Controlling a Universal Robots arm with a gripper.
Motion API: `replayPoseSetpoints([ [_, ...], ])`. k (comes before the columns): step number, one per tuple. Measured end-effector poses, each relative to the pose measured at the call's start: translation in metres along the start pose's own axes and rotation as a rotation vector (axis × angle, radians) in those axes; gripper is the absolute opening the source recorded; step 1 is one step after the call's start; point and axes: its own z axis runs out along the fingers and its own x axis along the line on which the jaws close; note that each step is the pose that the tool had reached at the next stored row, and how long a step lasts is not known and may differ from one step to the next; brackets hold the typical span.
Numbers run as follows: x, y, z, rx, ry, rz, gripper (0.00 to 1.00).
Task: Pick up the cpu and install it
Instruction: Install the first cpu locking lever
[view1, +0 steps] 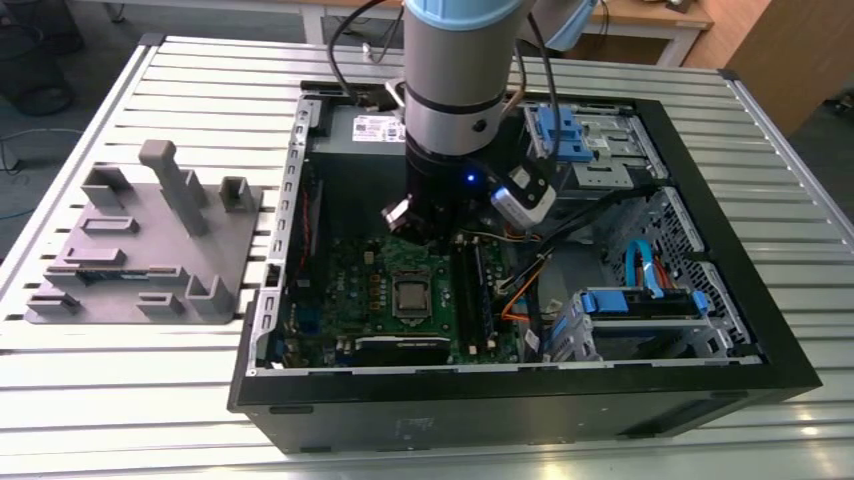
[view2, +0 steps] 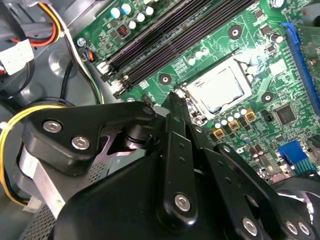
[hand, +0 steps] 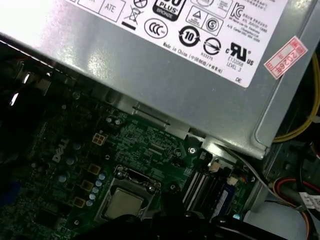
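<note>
Cpu (view1: 411, 296) seated flat in motherboard (view1: 350, 300) socket, square, no clear long axis. Claw (view2: 176, 97) hovering above; shut, holding nothing. Grey fixture (view1: 140, 245) on table (view1: 120, 380), exterior view's left.

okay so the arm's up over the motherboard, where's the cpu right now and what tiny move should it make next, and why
The cpu appears already seated in the socket frame on the motherboard, with the gripper hanging above it, apparently carrying nothing. I would probably lift the arm slightly straight up, since cables and the case's walls crowd any sideways move.

Silvery cpu (view1: 411, 295) (flat) in socket
</note>
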Motion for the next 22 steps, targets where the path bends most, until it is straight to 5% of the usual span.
replayPoseSetpoints([
  [22, 0.0042, -0.0087, 0.0049, 0.0097, 0.0029, 0.073, 0.11],
])
